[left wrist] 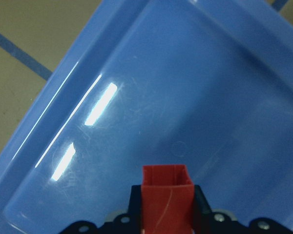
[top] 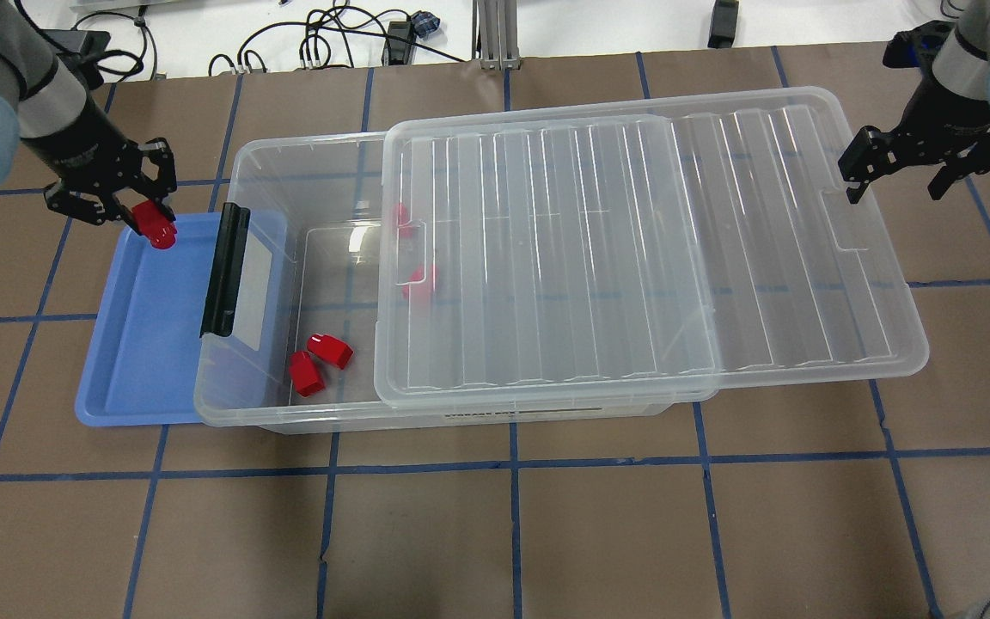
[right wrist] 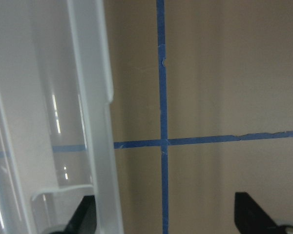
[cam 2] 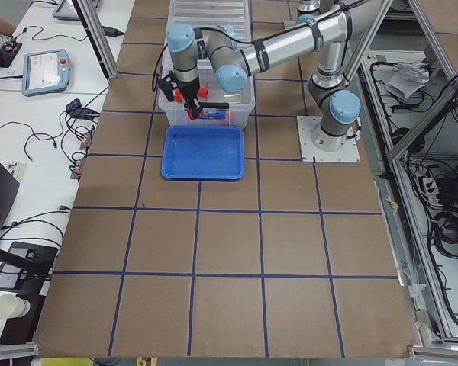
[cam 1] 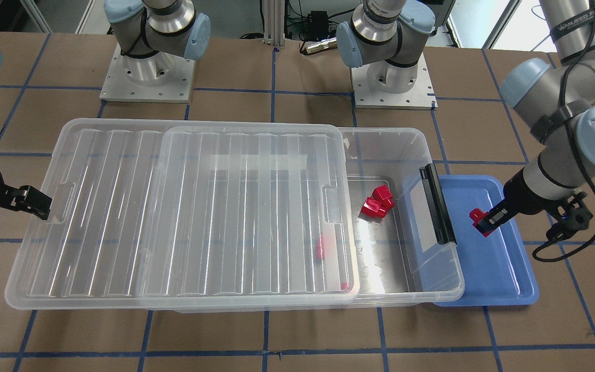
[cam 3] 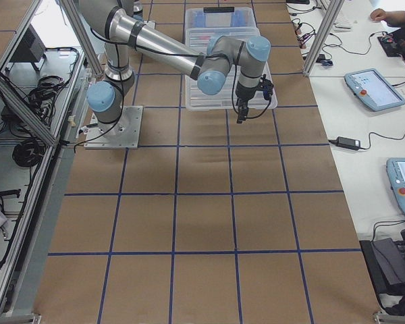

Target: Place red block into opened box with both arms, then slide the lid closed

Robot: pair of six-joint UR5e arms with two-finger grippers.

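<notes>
Red block (cam 1: 477,215) pinched in left gripper (cam 1: 488,223); I'd lift it clear over the box (top: 306,141) rim before release, right gripper (top: 895,176) agape at lid (top: 589,249) edge.

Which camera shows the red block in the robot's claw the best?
The left wrist-mounted view: the red block sits large at the bottom middle, pinched in the left claw above the blue tray. The overhead and front-facing views show it small; exterior left shows a red speck; the others miss it.

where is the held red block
Overhead view, far left: the red block is clamped in the left gripper over the blue tray, left of the black latch on the box.
</notes>
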